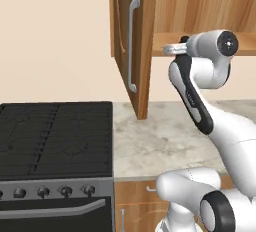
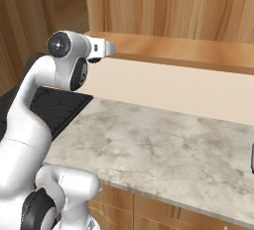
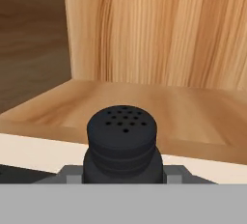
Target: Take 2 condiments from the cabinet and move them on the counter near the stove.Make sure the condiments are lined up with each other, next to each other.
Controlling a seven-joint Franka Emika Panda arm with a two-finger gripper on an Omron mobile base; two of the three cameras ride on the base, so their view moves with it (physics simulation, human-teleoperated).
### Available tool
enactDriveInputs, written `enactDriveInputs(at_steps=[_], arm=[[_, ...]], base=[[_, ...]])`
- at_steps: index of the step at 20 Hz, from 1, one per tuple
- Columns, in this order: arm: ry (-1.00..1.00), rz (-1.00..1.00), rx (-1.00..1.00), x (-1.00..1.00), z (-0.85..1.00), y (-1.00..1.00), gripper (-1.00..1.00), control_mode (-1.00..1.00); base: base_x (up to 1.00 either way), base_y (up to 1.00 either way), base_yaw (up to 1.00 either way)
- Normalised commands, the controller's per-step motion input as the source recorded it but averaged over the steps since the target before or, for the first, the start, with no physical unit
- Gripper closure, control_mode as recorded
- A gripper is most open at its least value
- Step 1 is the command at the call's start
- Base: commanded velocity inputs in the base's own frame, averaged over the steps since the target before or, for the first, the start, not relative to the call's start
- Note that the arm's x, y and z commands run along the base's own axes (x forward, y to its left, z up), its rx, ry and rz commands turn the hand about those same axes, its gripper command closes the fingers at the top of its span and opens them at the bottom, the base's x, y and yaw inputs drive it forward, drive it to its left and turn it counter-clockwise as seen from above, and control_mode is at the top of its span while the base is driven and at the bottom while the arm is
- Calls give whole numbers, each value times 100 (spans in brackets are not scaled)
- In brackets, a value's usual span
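Black shaker (image 3: pixel 122 143) sat clamped between fingers (image 3: pixel 179 175), upright, perforated cap toward camera, long axis vertical. Gripper (image 1: pixel 170 49) closed on it at front edge of cabinet shelf (image 3: pixel 159 107), just outside opening. Shelf beyond looked bare from hand view; grey shaker not spotted. Counter (image 1: pixel 150 141) lay below at 6 o'clock, stove (image 1: pixel 55 136) off at 8 o'clock in left base view. Cabinet door (image 1: pixel 131 41) stood open at 9 o'clock. Next move judged: lower toward counter strip beside stove, keep bottle upright.
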Motion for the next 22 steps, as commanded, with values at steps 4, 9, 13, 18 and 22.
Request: enactDriveInputs(at_steps=[4, 9, 13, 18, 22], arm=[[0, 0, 0, -100, 0, 0, 100, -100], [0, 0, 0, -100, 0, 0, 100, -100], [0, 0, 0, -100, 0, 0, 100, -100], [0, 0, 0, -75, 0, 0, 100, -100], [0, 0, 0, -1, 0, 0, 100, -100]], base=[[0, 0, 0], [0, 0, 0], [0, 0, 0], [0, 0, 0], [0, 0, 0]])
